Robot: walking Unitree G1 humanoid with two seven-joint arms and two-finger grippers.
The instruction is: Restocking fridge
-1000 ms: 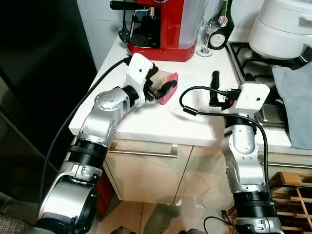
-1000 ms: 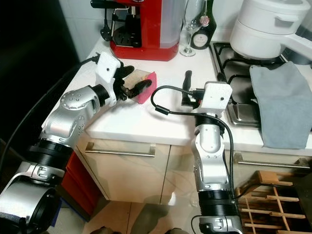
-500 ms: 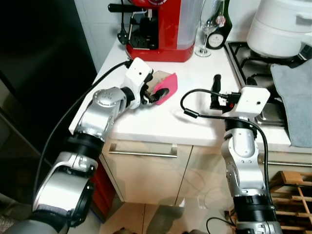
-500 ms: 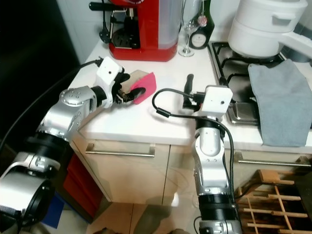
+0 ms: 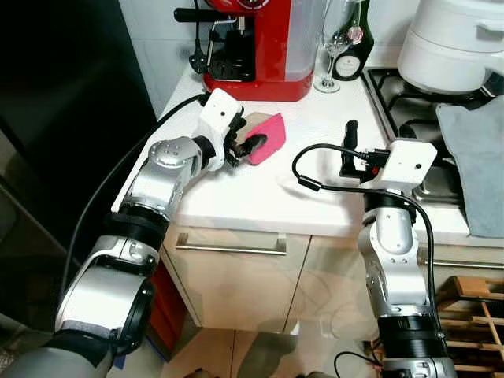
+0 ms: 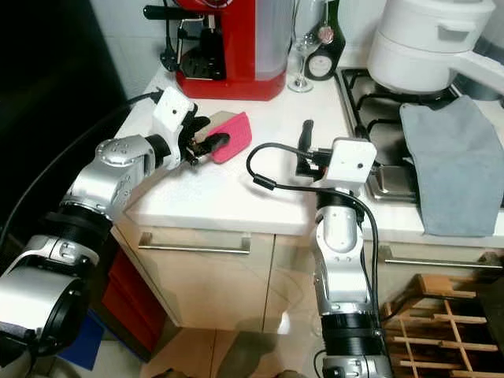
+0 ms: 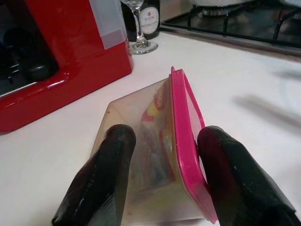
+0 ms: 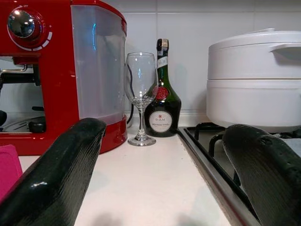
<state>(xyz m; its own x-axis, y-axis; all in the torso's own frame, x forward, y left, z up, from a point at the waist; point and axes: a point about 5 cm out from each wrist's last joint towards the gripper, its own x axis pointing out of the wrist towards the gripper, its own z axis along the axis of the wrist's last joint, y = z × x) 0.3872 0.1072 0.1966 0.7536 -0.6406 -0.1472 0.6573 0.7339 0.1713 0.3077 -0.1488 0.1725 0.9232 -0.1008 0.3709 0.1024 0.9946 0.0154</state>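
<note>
- Step in hand: righting of the food box (image 7: 162, 141) at the counter (image 5: 260, 193). The box is clear with a pink lid (image 5: 266, 138) and is tipped on its side near the counter's left front corner, in front of the red coffee machine (image 5: 256, 43).
- Left gripper (image 7: 162, 181): fingers (image 7: 101, 179) pinch the box, one against the clear base, the other against the lid. Whether the box is lifted off the surface cannot be told.
- Right gripper (image 8: 155, 174): fingers spread, holding nothing, above the counter beside the hob, pointing toward the back wall.
- Next move, as judged: tip the box upright on the counter, lid up. This calls for firm pressure, since the grip spans lid and base and a slip could pop the lid.
- Nearby things: wine glass (image 5: 337, 43) and dark bottle (image 5: 354, 47) stand behind, beside the coffee machine. A white pot (image 5: 453, 47) sits on the hob (image 5: 402, 94), with a grey cloth (image 5: 476, 165) to the right.
- Obstructions: the coffee machine stands close behind the box; a high, rearward swing risks contact. The left arm's black cable (image 5: 110, 197) hangs along the counter's left edge and may snag during the turn.
</note>
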